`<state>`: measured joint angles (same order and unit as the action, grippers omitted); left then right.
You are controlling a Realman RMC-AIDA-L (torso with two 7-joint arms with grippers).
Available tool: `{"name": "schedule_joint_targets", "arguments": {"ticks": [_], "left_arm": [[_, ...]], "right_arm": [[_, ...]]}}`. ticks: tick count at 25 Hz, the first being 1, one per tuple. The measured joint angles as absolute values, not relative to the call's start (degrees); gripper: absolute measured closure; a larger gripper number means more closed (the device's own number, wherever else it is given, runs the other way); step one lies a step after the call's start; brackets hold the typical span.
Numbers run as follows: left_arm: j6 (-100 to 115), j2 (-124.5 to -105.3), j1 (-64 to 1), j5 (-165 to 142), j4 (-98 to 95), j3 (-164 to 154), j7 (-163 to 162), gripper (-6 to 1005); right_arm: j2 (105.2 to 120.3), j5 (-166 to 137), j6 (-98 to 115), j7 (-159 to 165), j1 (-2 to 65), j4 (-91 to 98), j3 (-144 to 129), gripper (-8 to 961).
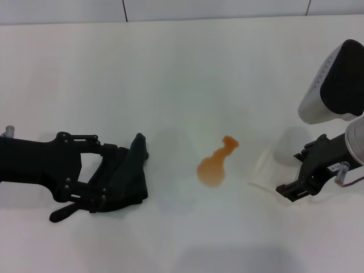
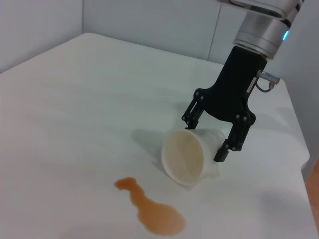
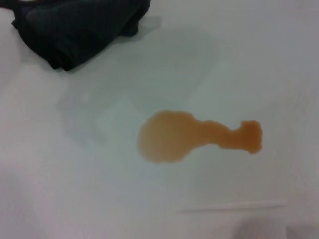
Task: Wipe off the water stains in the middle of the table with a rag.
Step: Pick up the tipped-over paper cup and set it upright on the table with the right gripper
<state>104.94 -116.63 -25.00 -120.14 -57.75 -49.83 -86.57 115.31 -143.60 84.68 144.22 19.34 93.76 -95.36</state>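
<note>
Rag [image 1: 128,173] is gripped by left hand [image 1: 111,176]; stains [image 1: 215,164], well apart on worktop [image 1: 170,85], must be reached next. Cup [image 2: 187,157] lies by right hand [image 2: 212,134].

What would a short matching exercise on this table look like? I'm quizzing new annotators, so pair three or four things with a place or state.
Things:
1. rag
2. water stains
3. cup
4. table

Descriptions:
A. orange puddle, mid-table
B. lying on its side at the right end effector
C. dark cloth at the left end effector
D. plain white surface

Pairs: 1-C, 2-A, 3-B, 4-D
</note>
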Motion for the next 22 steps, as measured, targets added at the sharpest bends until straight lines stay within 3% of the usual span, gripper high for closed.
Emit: {"name": "schedule_joint_targets", "arguments": {"ticks": [9, 22], "left_arm": [[104.9, -116.63, -24.7, -120.1, -57.7, -49.8, -86.6, 137], [104.9, -116.63, -24.6, -120.1, -57.6, -49.0, -85.9, 137]], "right_arm": [[115.31, -142.3, 83.1, 143.4, 18.5, 96.4, -91.2, 252], [115.22, -127.5, 72.1, 129.8, 13.9, 90.2, -84.8, 261]]}}
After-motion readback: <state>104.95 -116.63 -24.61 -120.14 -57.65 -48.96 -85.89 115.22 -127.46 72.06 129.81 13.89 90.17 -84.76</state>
